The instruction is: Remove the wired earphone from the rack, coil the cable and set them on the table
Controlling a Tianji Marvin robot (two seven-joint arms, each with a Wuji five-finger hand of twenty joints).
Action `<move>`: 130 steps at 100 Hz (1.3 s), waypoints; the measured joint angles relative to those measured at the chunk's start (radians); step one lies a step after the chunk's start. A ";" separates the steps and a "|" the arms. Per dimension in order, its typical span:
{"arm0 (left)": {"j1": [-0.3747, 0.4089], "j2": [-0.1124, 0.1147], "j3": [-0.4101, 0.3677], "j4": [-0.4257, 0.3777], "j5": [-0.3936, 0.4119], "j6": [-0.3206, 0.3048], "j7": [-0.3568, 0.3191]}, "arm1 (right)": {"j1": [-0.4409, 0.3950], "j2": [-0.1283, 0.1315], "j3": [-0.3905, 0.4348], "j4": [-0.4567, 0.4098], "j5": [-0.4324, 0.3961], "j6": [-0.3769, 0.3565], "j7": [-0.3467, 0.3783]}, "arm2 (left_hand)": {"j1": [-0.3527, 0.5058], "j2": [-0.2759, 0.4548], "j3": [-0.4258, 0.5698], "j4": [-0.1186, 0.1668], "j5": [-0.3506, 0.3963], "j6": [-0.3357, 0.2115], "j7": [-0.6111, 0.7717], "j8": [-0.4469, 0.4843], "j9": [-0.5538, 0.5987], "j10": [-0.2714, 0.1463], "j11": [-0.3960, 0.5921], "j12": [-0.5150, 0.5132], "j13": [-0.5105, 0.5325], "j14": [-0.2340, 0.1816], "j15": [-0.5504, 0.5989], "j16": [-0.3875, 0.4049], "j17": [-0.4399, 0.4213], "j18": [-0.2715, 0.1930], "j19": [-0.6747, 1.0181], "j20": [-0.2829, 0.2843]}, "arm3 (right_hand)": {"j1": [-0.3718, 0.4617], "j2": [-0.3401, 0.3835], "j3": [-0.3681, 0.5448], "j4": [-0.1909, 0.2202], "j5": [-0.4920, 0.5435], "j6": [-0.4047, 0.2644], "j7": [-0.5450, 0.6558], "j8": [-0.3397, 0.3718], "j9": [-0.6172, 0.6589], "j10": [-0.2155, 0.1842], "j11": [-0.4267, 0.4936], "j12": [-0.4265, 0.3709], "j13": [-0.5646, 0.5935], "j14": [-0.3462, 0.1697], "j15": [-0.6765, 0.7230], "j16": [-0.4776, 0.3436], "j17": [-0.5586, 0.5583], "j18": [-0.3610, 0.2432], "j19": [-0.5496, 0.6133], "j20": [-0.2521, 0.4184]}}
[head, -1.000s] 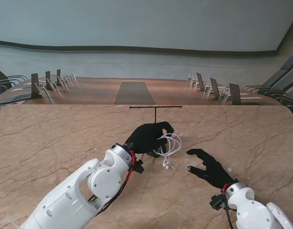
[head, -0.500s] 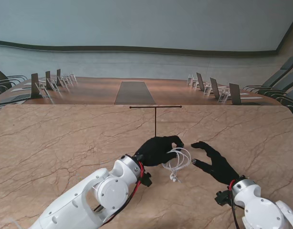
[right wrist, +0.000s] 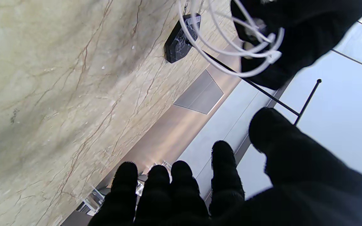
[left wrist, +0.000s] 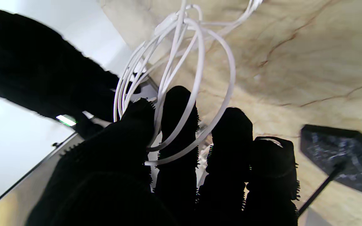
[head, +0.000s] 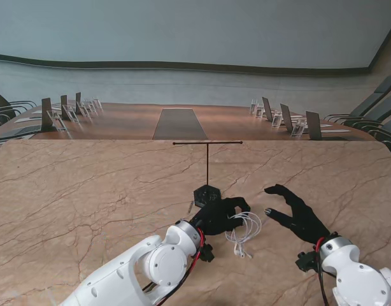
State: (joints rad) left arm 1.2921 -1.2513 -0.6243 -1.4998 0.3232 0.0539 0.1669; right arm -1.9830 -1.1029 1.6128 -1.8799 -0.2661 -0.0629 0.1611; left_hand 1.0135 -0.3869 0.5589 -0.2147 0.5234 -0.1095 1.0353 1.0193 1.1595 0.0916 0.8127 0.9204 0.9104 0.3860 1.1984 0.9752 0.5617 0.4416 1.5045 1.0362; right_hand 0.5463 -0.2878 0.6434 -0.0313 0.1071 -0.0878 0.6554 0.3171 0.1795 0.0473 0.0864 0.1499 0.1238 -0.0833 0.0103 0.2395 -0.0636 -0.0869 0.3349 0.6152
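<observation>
Both hands have moved: the left hand grasping the coiled earphone cable comes nearer, off the rack, while the right hand stays spread and empty, so laying it down looks next.

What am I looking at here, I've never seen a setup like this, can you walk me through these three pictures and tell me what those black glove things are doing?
This is a two-armed robot with white arms and black five-finger hands. The wide picture comes from a camera on its stand, looking down at a marble table. The other two come from cameras on the wrists, looking along the fingers, so they appear upside down.

The left hand holds a white wired earphone, its cable gathered in loose loops. In the left wrist view the cable runs between the fingers. The right hand is open, fingers spread, holding nothing, to the right of the loops.

Just beyond the left hand stands the rack, a thin black T-shaped stand on a dark base, with nothing hanging on it.
</observation>
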 measured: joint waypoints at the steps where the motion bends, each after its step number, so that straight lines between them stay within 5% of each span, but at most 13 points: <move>1: 0.000 -0.001 0.001 0.005 0.000 0.001 0.001 | 0.001 0.000 0.000 0.000 0.000 0.001 0.001 | 0.000 0.001 -0.004 0.000 0.000 0.003 0.000 -0.007 0.000 0.000 0.000 -0.003 0.000 0.000 -0.001 0.000 0.000 0.000 0.000 -0.003 | 0.000 0.000 0.000 0.000 0.000 0.000 0.000 0.000 0.000 0.000 -0.001 0.000 0.000 0.000 0.000 0.000 0.000 0.000 0.000 0.000; 20: -0.002 -0.012 0.003 0.075 0.001 0.023 0.018 | 0.023 0.006 -0.022 0.008 0.000 0.040 0.020 | 0.035 0.067 -0.133 0.022 0.022 0.057 -0.067 -0.256 -0.002 0.034 -0.163 -0.147 -0.010 0.005 -0.073 -0.032 -0.046 0.002 -0.013 -0.036 | 0.000 0.000 -0.012 0.000 0.000 0.000 0.010 0.000 0.000 0.000 -0.003 0.010 0.000 0.000 0.000 -0.013 0.000 0.000 -0.008 0.000; 35: -0.002 -0.008 -0.007 0.088 0.019 0.040 0.010 | 0.039 0.009 -0.039 0.013 0.000 0.060 0.033 | 0.031 0.078 -0.164 0.045 0.014 0.068 -0.108 -0.318 -0.083 0.047 -0.184 -0.186 -0.105 0.006 -0.121 -0.035 -0.141 -0.015 -0.054 -0.041 | 0.001 0.001 -0.023 0.000 0.000 0.000 0.019 0.000 -0.001 0.000 -0.004 0.011 0.000 0.000 -0.001 -0.022 0.002 -0.001 -0.015 0.000; 37: -0.001 -0.006 -0.009 0.088 0.025 0.042 0.004 | 0.041 0.010 -0.041 0.014 -0.001 0.062 0.035 | 0.010 0.079 -0.172 0.066 0.006 0.068 -0.114 -0.318 -0.109 0.050 -0.184 -0.186 -0.135 0.005 -0.132 -0.036 -0.170 -0.028 -0.066 -0.041 | 0.002 0.001 -0.024 0.000 0.000 0.000 0.020 0.000 -0.007 0.000 -0.005 0.011 0.000 0.000 -0.001 -0.023 0.002 -0.001 -0.016 0.000; 63: 0.002 0.024 -0.028 0.085 0.084 0.066 -0.034 | 0.056 0.013 -0.056 0.015 -0.008 0.084 0.059 | -0.152 0.076 -0.078 0.067 -0.076 0.069 -0.209 -0.317 -0.396 0.059 -0.230 -0.203 -0.370 -0.077 -0.302 -0.059 -0.351 -0.146 -0.153 -0.019 | 0.010 0.003 -0.034 0.001 0.000 0.000 0.021 0.000 -0.010 0.001 -0.016 0.019 0.000 0.000 -0.001 -0.029 0.003 -0.001 -0.027 -0.004; 72: 0.007 0.030 -0.039 0.085 0.096 0.066 -0.034 | 0.056 0.014 -0.056 0.015 -0.012 0.085 0.062 | -0.242 0.089 -0.017 0.092 -0.086 0.115 -0.319 -0.350 -0.498 0.060 -0.280 -0.246 -0.448 -0.103 -0.367 -0.075 -0.403 -0.167 -0.178 -0.016 | 0.010 0.003 -0.043 0.001 0.000 0.000 0.021 0.000 -0.010 0.001 -0.017 0.023 0.000 0.000 -0.001 -0.038 0.004 -0.001 -0.028 -0.006; 76: 0.009 0.033 -0.044 0.084 0.102 0.069 -0.035 | 0.056 0.014 -0.056 0.015 -0.013 0.085 0.063 | -0.292 0.111 0.013 0.129 -0.105 0.150 -0.380 -0.399 -0.553 0.061 -0.310 -0.274 -0.487 -0.117 -0.410 -0.095 -0.428 -0.174 -0.189 -0.016 | 0.010 0.003 -0.043 0.001 0.000 0.000 0.021 0.000 -0.010 0.001 -0.017 0.023 0.000 0.000 -0.001 -0.039 0.004 -0.001 -0.031 -0.006; 87: 0.013 0.042 -0.052 0.076 0.132 0.079 -0.044 | 0.056 0.015 -0.056 0.014 -0.016 0.087 0.063 | -0.331 0.111 0.028 0.129 -0.143 0.208 -0.485 -0.495 -0.637 0.071 -0.380 -0.340 -0.550 -0.139 -0.493 -0.136 -0.477 -0.196 -0.209 -0.018 | 0.010 0.003 -0.043 0.001 0.000 0.000 0.021 0.000 -0.010 0.001 -0.017 0.024 0.000 0.000 -0.001 -0.039 0.012 -0.002 -0.037 -0.014; 108: 0.020 0.056 -0.072 0.063 0.150 0.094 -0.061 | 0.062 0.018 -0.065 0.014 -0.019 0.092 0.071 | -0.368 0.111 0.026 0.148 -0.191 0.248 -0.551 -0.616 -0.722 0.072 -0.441 -0.403 -0.614 -0.168 -0.625 -0.207 -0.561 -0.209 -0.306 -0.102 | 0.010 0.003 -0.045 0.011 0.000 0.000 0.021 0.000 -0.010 0.001 -0.038 0.032 0.000 0.000 -0.002 -0.055 0.015 -0.043 -0.054 -0.026; 130: 0.039 0.063 -0.099 0.056 0.180 0.092 -0.055 | 0.078 0.024 -0.081 0.021 -0.019 0.093 0.094 | -0.393 0.134 -0.009 0.148 -0.240 0.242 -0.555 -0.630 -0.780 0.053 -0.458 -0.422 -0.669 -0.205 -0.756 -0.279 -0.621 -0.220 -0.533 -0.224 | 0.010 0.003 -0.066 0.011 0.000 0.000 -0.005 -0.021 -0.017 -0.016 -0.066 0.037 0.000 -0.019 -0.014 -0.094 0.037 -0.065 -0.087 -0.062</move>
State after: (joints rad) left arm 1.3311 -1.1878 -0.7234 -1.4434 0.5029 0.1463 0.1117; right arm -1.9054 -1.0792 1.5316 -1.8589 -0.2849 0.0305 0.2553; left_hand 0.6208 -0.2527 0.5500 -0.0664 0.2835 0.1325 0.4804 0.3891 0.3792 0.1445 0.3543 0.4981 0.2416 0.1807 0.4425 0.6959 -0.0594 0.2211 0.9710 0.8126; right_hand 0.5563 -0.2852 0.5774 -0.0206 0.1071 -0.0878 0.6502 0.2962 0.1623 0.0317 0.0200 0.1868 0.1238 -0.1024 -0.0034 0.1453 -0.0264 -0.1516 0.2476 0.5535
